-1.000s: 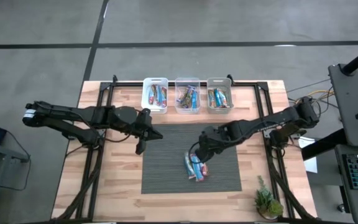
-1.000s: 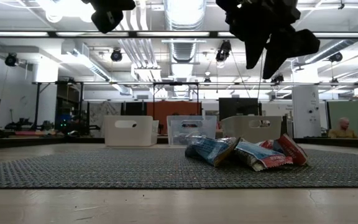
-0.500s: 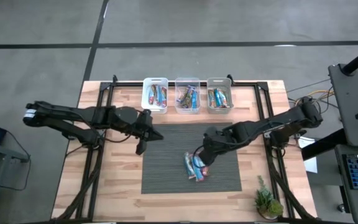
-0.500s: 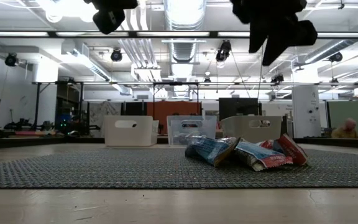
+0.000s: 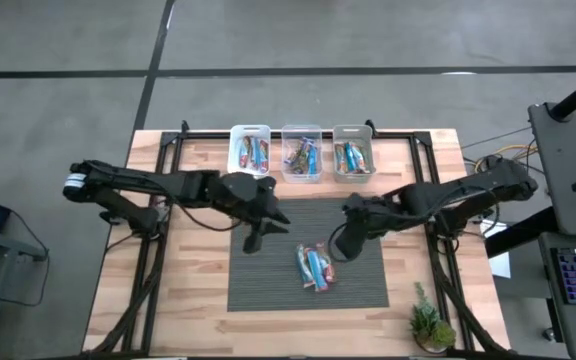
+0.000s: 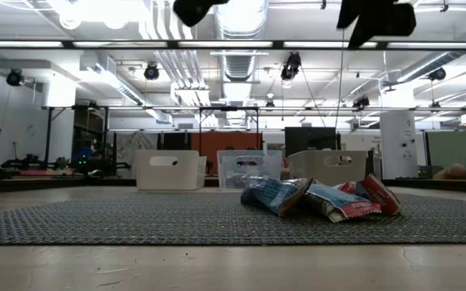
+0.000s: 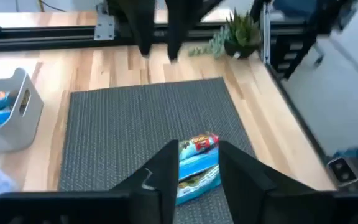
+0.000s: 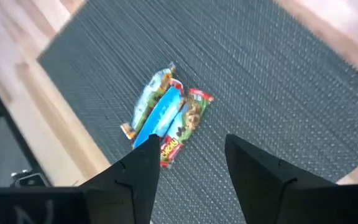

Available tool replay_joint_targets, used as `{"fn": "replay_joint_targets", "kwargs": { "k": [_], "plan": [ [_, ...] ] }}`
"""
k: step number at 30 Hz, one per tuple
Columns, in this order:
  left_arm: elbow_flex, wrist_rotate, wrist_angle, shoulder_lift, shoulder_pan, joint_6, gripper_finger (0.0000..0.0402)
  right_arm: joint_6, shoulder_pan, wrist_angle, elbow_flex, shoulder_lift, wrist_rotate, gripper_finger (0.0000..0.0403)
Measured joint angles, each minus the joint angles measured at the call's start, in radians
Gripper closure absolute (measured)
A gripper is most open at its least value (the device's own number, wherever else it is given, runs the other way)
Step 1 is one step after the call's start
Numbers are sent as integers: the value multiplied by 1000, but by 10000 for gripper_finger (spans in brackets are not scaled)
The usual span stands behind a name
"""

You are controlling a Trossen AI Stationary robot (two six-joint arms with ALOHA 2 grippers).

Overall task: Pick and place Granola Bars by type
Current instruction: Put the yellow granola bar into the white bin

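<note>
Most of the sorting looks done, because three bins at the far edge of the surface (image 5: 168, 300) already hold bars: a white bin (image 5: 250, 153), a clear bin (image 5: 301, 153) and another white bin (image 5: 353, 151). A small heap of Granola Bars (image 5: 315, 267) is left, lying close together on the dark mat (image 5: 268, 280) in the middle. I count about three, blue ones and one with red print. The next step is probably to pick one bar off this heap. Both arms hang above the mat, one on each side of the heap, and neither touches a bar. The left gripper (image 7: 194, 168) is spread apart and holds nothing. The right gripper (image 8: 188, 162) is spread wide too, and it is also empty. The bars touch and partly cover each other, so whichever gripper goes down needs to come in carefully on one bar alone, then carry it to the bin with the same kind. The surface is light wood with black rails along the sides, and a little green plant (image 5: 430, 325) stands at the near corner. Beyond it is a big workshop room with bright ceiling lights, pipes and screens.
</note>
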Motion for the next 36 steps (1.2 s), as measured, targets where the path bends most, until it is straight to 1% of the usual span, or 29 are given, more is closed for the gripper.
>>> {"fn": "replay_joint_targets", "kwargs": {
  "k": [4,7,10,13,16,20,25,36],
  "plan": [
    [110,-1,-118,90,0,82,275,-25,0,2,0,-92,30,232],
    [168,0,-175,156,-2,146,256,-30,0,2,0,-160,78,232],
    [207,2,-203,217,-13,240,245,-29,0,1,0,-210,122,232],
    [240,2,-223,275,-31,369,243,-30,0,2,0,-244,135,232],
    [258,2,-230,324,-51,494,243,-34,0,1,0,-259,153,232],
    [259,5,-231,384,-69,595,243,-47,0,0,0,-259,157,232],
    [257,5,-233,464,-78,661,243,-60,0,-2,-1,-245,157,232],
    [257,8,-228,575,-80,788,243,-64,0,-5,-3,-243,157,232]
  ]
}}
